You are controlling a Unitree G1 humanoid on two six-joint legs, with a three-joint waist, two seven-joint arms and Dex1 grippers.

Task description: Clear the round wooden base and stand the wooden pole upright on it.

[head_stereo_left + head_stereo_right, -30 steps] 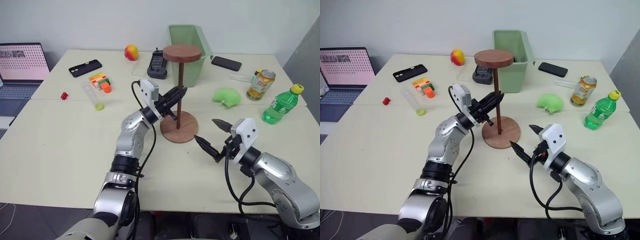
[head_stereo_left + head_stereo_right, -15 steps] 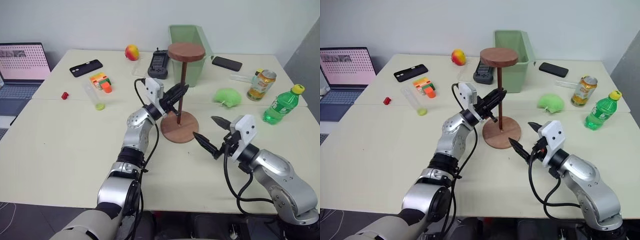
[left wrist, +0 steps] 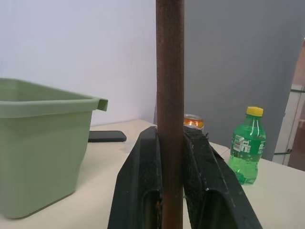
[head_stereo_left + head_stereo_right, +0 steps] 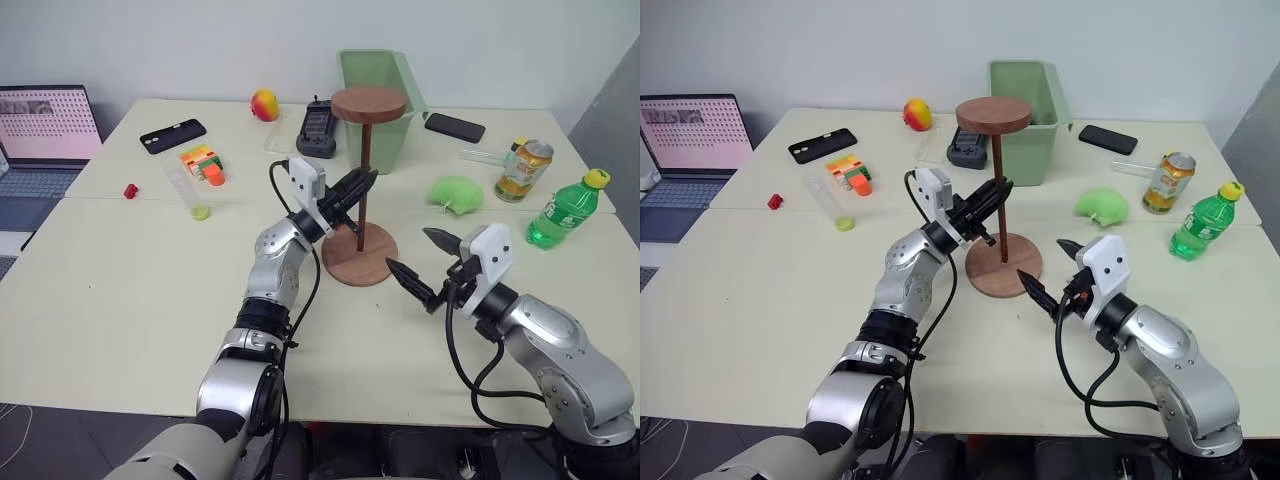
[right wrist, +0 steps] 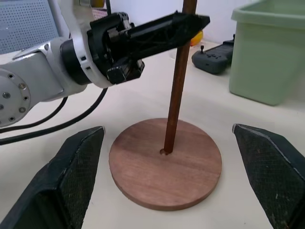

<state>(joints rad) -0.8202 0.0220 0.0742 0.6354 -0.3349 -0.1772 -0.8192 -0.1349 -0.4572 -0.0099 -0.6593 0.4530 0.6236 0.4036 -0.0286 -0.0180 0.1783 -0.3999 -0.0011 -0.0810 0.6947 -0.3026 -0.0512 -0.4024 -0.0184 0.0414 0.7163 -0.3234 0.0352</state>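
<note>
Pole upright on base, L gripper clamped on it.
Pole tip meets base centre; L gripper grips mid-rod. R gripper spread wide, empty, beside base.

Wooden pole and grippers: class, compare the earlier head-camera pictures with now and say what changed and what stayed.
The wooden pole still stands nearly upright, its lower end on the round wooden base. The left gripper stays shut on it; the right gripper stays open beside the base, which has not moved.
</note>
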